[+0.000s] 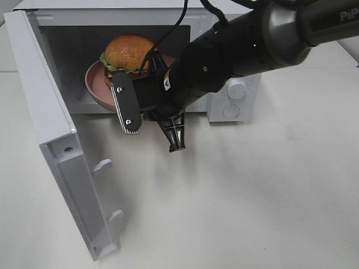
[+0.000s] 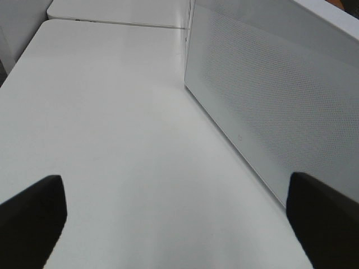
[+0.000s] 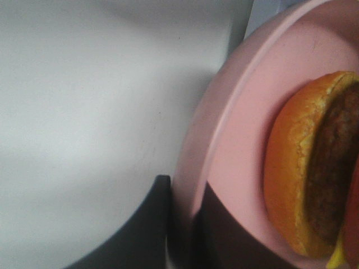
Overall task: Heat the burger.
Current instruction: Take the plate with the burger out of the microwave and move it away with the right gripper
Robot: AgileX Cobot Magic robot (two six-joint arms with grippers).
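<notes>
at the lower left of the high view the microwave door [image 1: 61, 168] stood swung open, and just past it, mid-frame, the right gripper [image 3: 185, 224] was clamped narrow on the near rim of the pink plate [image 1: 95, 84]. the burger [image 1: 128, 53] sat upright on that plate inside the microwave [image 1: 235, 95], beyond the gripper toward the upper centre. the left gripper [image 2: 174, 224] hung wide and empty by the microwave's outer wall, so the right arm was nearer.

The only lettering that shows is a cut-off fragment in pale capitals, "PiP", on the dark grey tubular forearm of the right arm [image 1: 314, 22] at the edge of the high view. Nothing else carries readable text.
</notes>
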